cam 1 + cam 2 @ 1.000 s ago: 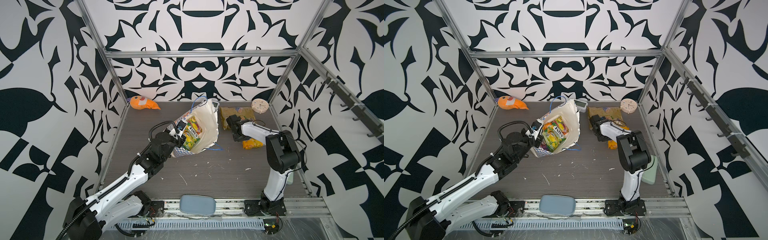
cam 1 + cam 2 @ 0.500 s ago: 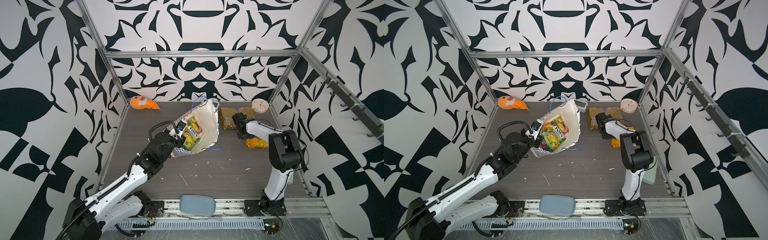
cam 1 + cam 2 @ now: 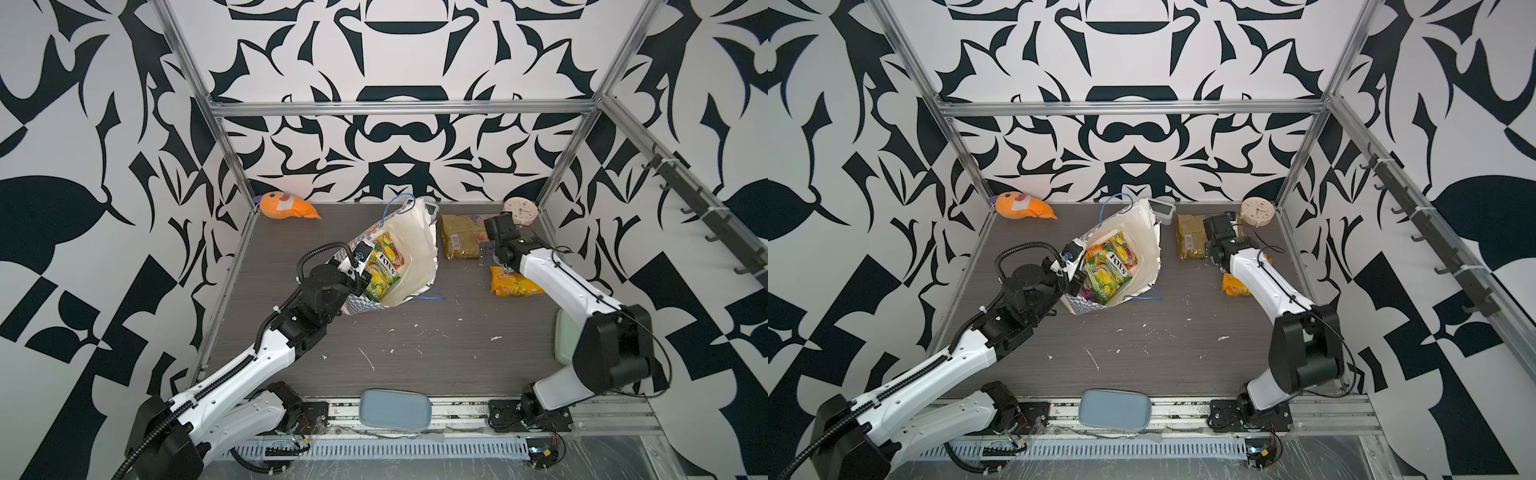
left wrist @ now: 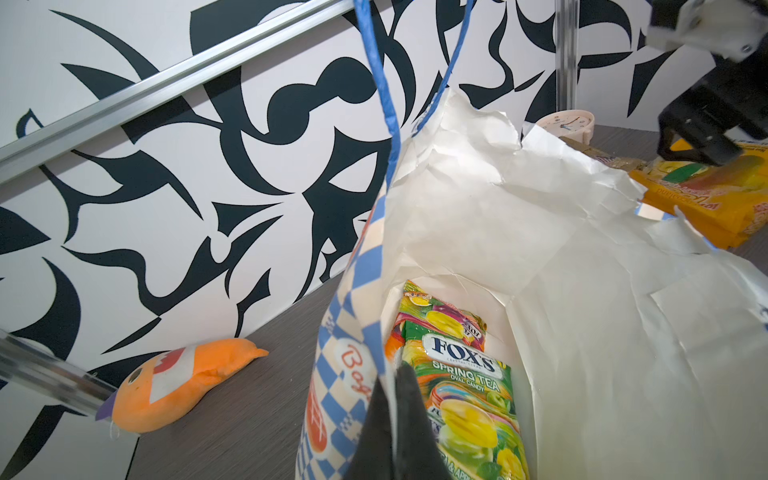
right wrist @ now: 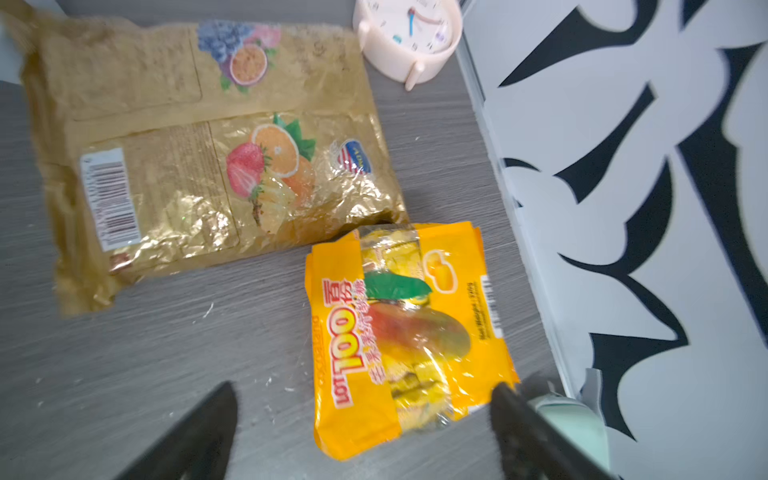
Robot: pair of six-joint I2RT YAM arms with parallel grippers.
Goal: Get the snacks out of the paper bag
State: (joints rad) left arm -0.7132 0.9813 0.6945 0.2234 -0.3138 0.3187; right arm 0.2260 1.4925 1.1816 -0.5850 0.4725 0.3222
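Note:
The paper bag (image 3: pixel 411 249) (image 3: pixel 1142 241) (image 4: pixel 540 249) leans open at the table's middle. My left gripper (image 3: pixel 357 274) (image 3: pixel 1075 270) (image 4: pixel 392 399) is shut on its checkered side wall near the rim. Inside lies a green-yellow FOX'S packet (image 3: pixel 380 270) (image 3: pixel 1108 270) (image 4: pixel 465 374), with other snacks partly hidden under it. An olive-gold packet (image 3: pixel 459 237) (image 3: pixel 1190 237) (image 5: pixel 199 145) and a yellow-orange mango packet (image 3: pixel 513 286) (image 3: pixel 1235 286) (image 5: pixel 407 332) lie on the table at the right. My right gripper (image 3: pixel 492 259) (image 3: pixel 1214 257) (image 5: pixel 363 388) hangs open above the mango packet, holding nothing.
An orange plush toy (image 3: pixel 286 205) lies at the back left. A round clock (image 3: pixel 520 211) stands in the back right corner. A small white digital clock (image 3: pixel 1162 208) sits behind the bag. A blue-grey pad (image 3: pixel 395 409) rests on the front rail, a pale green one (image 3: pixel 565 336) by the right wall.
My right gripper has risen and its jaws have spread wide. The mango packet has shifted slightly right and lies free on the table. The left arm has not moved.

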